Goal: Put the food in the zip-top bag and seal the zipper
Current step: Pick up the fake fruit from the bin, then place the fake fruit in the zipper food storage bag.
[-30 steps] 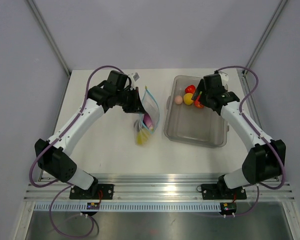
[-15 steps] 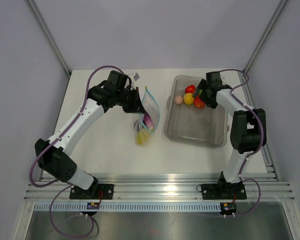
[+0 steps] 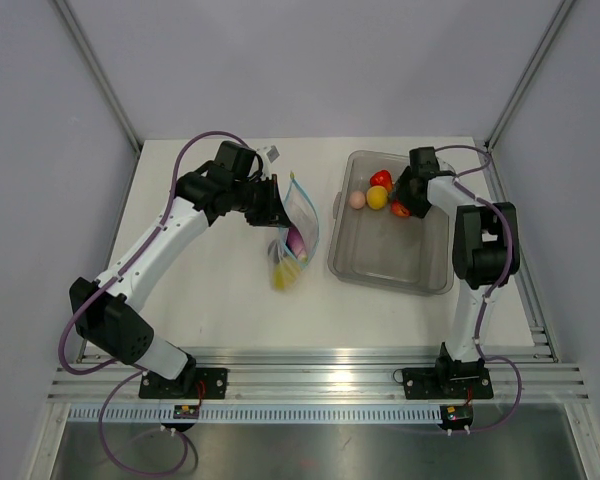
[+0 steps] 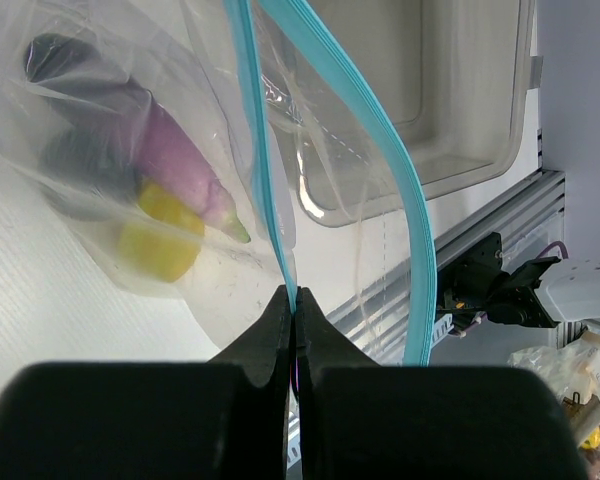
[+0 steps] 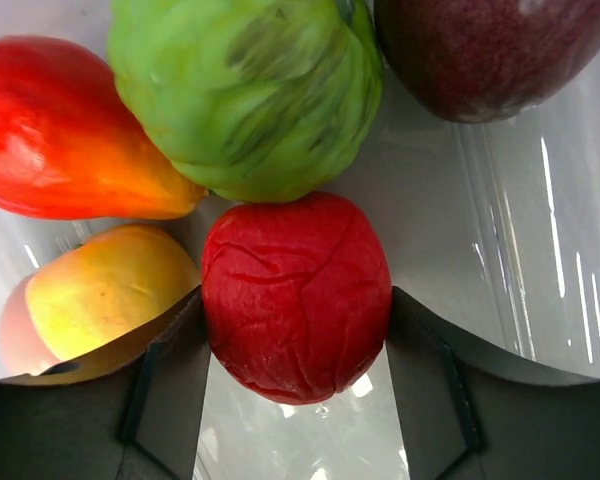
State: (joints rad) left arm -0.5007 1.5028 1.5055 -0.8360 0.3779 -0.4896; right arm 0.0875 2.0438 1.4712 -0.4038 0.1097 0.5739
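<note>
Robot lab cell, plain grey walls (image 3: 330, 60), aluminium frame posts (image 3: 99, 75), white table (image 3: 230, 300)

Top view looks down; wrist views crowd the bag (image 3: 302, 215) and bin (image 3: 390, 252).

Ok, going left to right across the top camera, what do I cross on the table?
Left hand pinching the bag edge → zip-top bag → left wall of the grey bin → pink fruit → yellow fruit → right hand, fingers either side of a red fruit.

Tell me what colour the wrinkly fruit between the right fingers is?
The wrinkly fruit is red, best seen in the right wrist view.
</note>
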